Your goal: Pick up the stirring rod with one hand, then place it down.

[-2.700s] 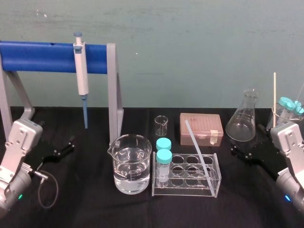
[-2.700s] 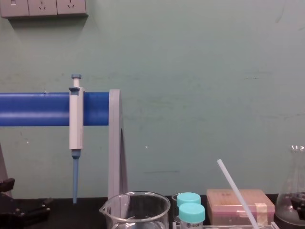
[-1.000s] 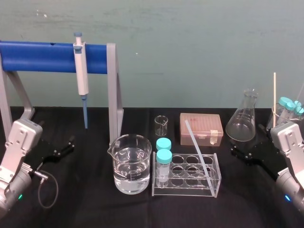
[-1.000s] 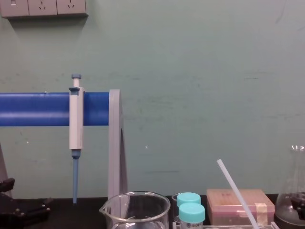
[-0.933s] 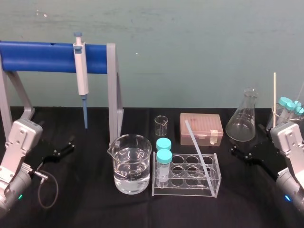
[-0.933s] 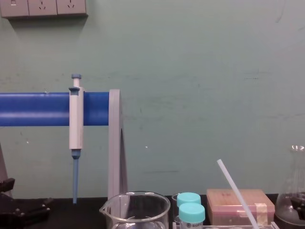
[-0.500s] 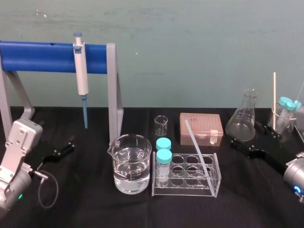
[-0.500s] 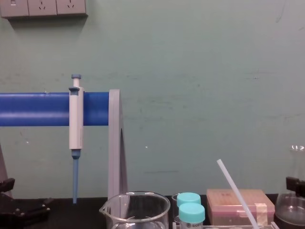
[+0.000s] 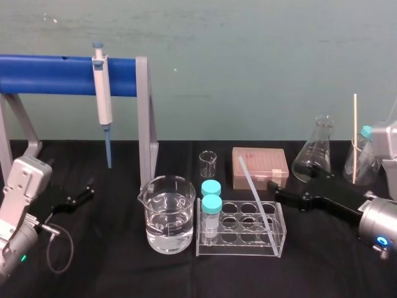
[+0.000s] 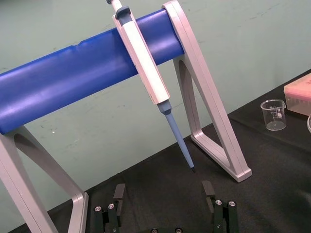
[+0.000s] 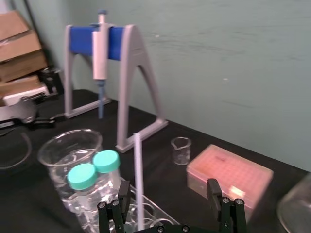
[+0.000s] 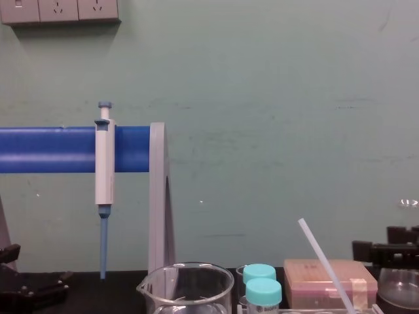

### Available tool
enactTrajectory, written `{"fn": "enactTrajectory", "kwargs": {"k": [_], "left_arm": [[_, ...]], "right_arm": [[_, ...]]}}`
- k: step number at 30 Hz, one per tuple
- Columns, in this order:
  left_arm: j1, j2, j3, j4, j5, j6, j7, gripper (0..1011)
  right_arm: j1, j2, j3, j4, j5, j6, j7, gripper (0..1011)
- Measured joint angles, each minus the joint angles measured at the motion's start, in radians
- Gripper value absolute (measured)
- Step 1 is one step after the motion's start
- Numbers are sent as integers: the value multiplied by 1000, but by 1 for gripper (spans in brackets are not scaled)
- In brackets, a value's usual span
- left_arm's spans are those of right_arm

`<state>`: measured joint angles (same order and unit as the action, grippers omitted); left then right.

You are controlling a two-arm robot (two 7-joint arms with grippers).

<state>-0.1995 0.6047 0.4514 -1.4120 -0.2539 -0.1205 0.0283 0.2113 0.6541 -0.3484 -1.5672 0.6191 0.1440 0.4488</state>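
The stirring rod (image 9: 254, 194) is a thin white translucent rod leaning in the clear tube rack (image 9: 280, 241), its top tilted back and left; it also rises at the lower right of the chest view (image 12: 323, 260). My right gripper (image 9: 293, 177) hovers open just right of the rod, level with its middle, and does not touch it. From the right wrist, the rod (image 11: 137, 179) stands ahead of the right gripper (image 11: 168, 190), close to one fingertip. My left gripper (image 9: 77, 197) rests open at the far left of the table, its left gripper (image 10: 164, 191) fingers spread with nothing between them.
A water-filled beaker (image 9: 164, 214) and two blue-capped tubes (image 9: 211, 203) stand left of the rod. Behind are a small beaker (image 9: 208, 164), a pink box (image 9: 260, 167) and a flask (image 9: 313, 155). A pipette (image 9: 101, 93) hangs on the blue stand (image 9: 56, 67).
My right arm has swung in from the table's right edge toward the rack, bringing its open gripper close to the rod. The rod and the left arm have not moved.
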Motion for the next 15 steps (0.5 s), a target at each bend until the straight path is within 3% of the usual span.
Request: {"fn": "enactTrajectory", "kwargs": {"k": [8,15], "left_arm": [[0,0,0,0,0,0,0,1000],[0,0,0,0,0,0,0,1000]], "right_arm": [[83,-15,-74,54,-50,35,82,1002],[140,-45,-117,115,-62,67,117,1002]]}}
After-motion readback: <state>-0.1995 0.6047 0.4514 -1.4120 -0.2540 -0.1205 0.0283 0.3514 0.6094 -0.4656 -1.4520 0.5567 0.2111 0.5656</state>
